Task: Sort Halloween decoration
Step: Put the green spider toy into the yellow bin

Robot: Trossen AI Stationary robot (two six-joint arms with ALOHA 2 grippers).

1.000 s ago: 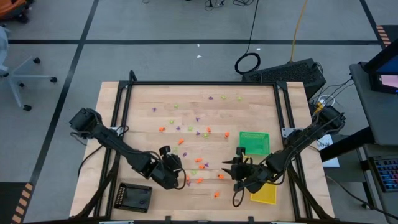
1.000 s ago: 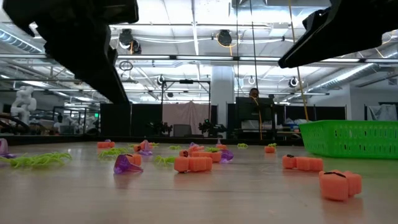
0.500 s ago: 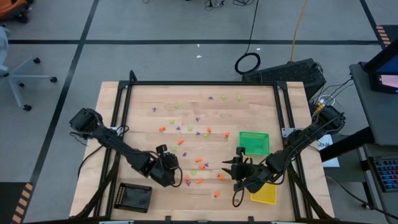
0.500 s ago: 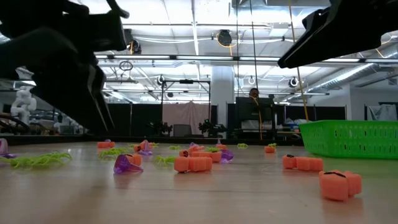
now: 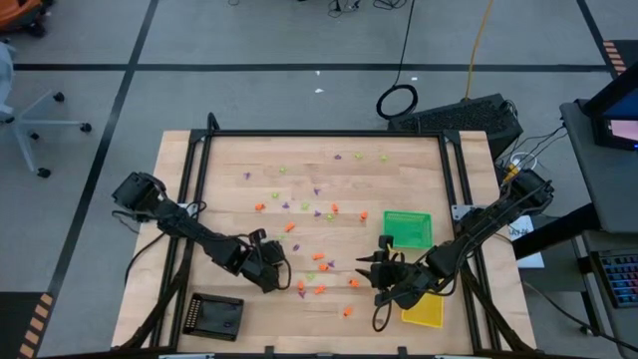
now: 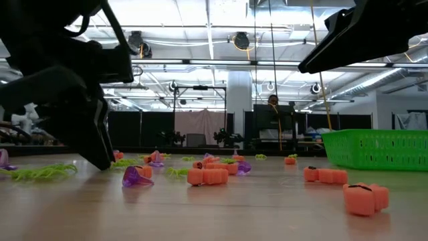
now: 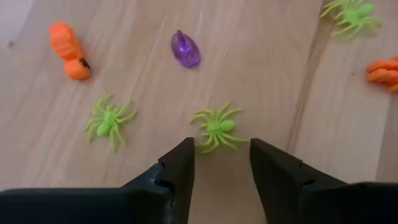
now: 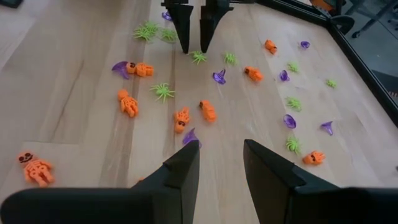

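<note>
Left claw (image 7: 219, 163) lowered, spread over one green spider (image 7: 217, 127); right claw (image 8: 219, 163) spread.

Wooden desk (image 5: 229, 150) carries scattered orange, purple and lime trinkets (image 5: 319, 267) across its middle; a green tray (image 5: 408, 227) and a yellow tray (image 5: 424, 311) at the right side, a black tray (image 5: 215, 317) front left.
</note>
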